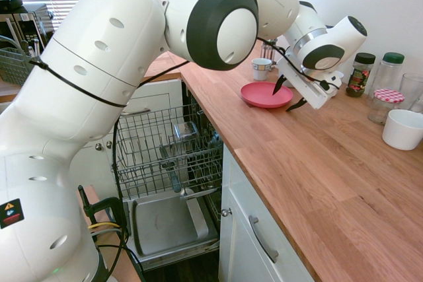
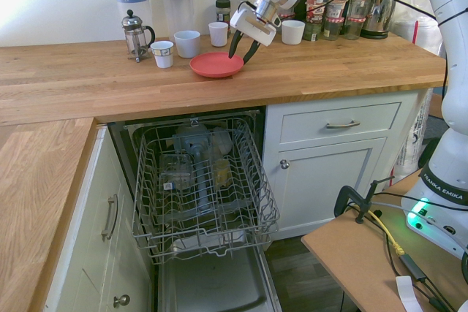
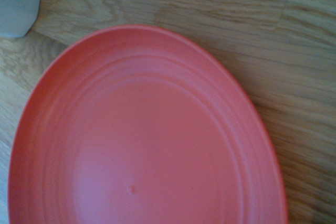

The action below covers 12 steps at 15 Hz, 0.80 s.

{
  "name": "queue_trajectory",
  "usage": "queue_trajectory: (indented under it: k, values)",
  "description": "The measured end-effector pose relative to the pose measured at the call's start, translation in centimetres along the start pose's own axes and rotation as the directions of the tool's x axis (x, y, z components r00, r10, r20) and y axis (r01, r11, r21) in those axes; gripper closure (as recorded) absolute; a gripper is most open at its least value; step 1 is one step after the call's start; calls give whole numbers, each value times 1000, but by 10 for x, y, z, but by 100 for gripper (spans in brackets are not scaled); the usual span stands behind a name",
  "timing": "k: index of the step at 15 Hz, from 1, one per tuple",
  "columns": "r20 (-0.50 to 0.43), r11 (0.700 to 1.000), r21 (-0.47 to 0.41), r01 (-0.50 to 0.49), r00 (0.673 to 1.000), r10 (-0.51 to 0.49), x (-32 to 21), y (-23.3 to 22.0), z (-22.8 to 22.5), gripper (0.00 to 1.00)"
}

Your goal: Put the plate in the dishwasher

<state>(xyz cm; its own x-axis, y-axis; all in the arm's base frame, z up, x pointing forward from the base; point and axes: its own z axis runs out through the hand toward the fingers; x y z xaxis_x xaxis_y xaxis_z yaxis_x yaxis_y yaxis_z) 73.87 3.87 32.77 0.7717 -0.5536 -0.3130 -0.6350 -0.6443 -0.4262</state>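
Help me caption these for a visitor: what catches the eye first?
The coral-red plate on the wooden counter, with the robot's open hand poised at its edge. Below the counter, the dishwasher stands open among white cabinets, its grey wire rack pulled out.

I count one plate (image 2: 216,64) on the worktop (image 2: 88,71), one French press (image 2: 134,34), two plastic jugs (image 2: 178,9), four white cups (image 2: 187,43) and one open dishwasher (image 2: 201,188) with one pulled-out rack.
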Motion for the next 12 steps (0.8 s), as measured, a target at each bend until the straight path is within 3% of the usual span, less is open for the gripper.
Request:
queue_trajectory:
  k: [12]
  values:
    - [38, 1000, 8, 23, 999, -23, 7, 4, 15, 100]
